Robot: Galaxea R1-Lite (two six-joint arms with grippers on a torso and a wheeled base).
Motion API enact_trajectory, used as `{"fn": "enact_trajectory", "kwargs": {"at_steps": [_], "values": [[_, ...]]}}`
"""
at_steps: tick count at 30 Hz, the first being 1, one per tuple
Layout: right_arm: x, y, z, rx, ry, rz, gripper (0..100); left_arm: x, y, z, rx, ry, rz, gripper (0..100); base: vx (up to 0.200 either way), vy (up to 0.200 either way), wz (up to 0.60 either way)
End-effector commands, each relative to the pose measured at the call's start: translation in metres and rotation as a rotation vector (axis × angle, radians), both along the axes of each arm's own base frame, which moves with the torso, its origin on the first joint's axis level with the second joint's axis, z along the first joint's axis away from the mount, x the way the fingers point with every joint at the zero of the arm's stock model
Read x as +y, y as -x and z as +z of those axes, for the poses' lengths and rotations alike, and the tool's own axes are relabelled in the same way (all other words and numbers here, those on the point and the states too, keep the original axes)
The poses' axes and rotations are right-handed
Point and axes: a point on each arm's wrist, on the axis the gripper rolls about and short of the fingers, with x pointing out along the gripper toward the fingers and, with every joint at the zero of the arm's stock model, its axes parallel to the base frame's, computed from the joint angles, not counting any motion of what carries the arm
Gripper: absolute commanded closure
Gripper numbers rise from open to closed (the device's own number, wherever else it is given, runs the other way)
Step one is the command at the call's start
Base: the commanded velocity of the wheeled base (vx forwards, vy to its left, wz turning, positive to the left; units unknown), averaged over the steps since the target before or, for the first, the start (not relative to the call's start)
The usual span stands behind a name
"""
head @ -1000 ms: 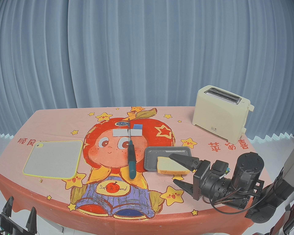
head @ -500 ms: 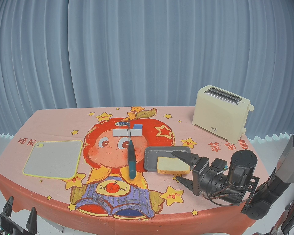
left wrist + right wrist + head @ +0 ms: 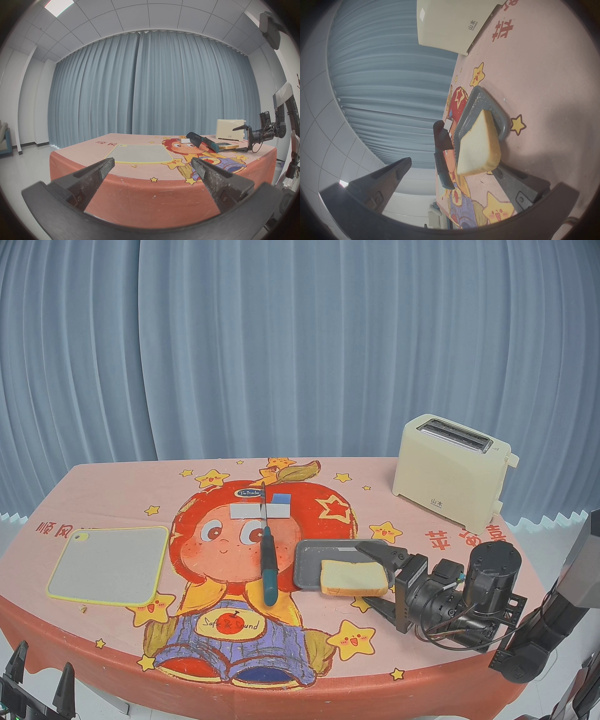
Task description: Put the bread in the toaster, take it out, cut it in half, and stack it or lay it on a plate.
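Observation:
A slice of bread (image 3: pixel 354 578) lies on the near edge of a grey tray (image 3: pixel 340 547), overhanging onto the cloth. My right gripper (image 3: pixel 378 580) is turned sideways and open just right of the slice. One finger is over the tray's far right corner, the other low by the cloth on the near side. In the right wrist view the bread (image 3: pixel 479 145) lies against the lower finger of the gripper (image 3: pixel 452 164). The cream toaster (image 3: pixel 451 470) stands at the back right with empty slots. My left gripper (image 3: pixel 153 172) hangs open off the table's front left edge.
A knife (image 3: pixel 269 559) with a teal handle lies left of the tray, blade pointing away. A grey cutting board (image 3: pixel 109 565) with a yellow rim lies at the front left. Bare cloth lies between the tray and the toaster.
The right gripper has sunk lower toward the table and edged slightly away from me beside the bread, still open. The bread has not moved.

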Motion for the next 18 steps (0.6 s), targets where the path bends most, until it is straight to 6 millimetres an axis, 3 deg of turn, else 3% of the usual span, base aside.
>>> {"fn": "enact_trajectory", "kwargs": {"at_steps": [1, 10, 11, 18], "values": [[-0.002, -0.003, -0.002, 0.005, 0.005, -0.013, 0, 0.0, -0.001, -0.005, 0.016, 0.0, 0.001, 0, 0.0, 0.0, 0.0], [-0.001, -0.004, -0.008, 0.019, 0.017, -0.011, 0, 0.0, -0.001, -0.005, 0.016, 0.0, 0.001, 0, 0.0, 0.0, 0.0], [-0.001, -0.004, -0.008, 0.021, 0.018, -0.011, 100, 0.0, -0.001, -0.005, 0.016, 0.0, 0.001, 0, 0.0, 0.0, 0.0], [-0.002, -0.002, -0.022, 0.077, 0.043, -0.013, 100, 0.0, -0.001, -0.005, 0.016, 0.0, 0.001, 0, 0.0, 0.0, 0.0]]}}
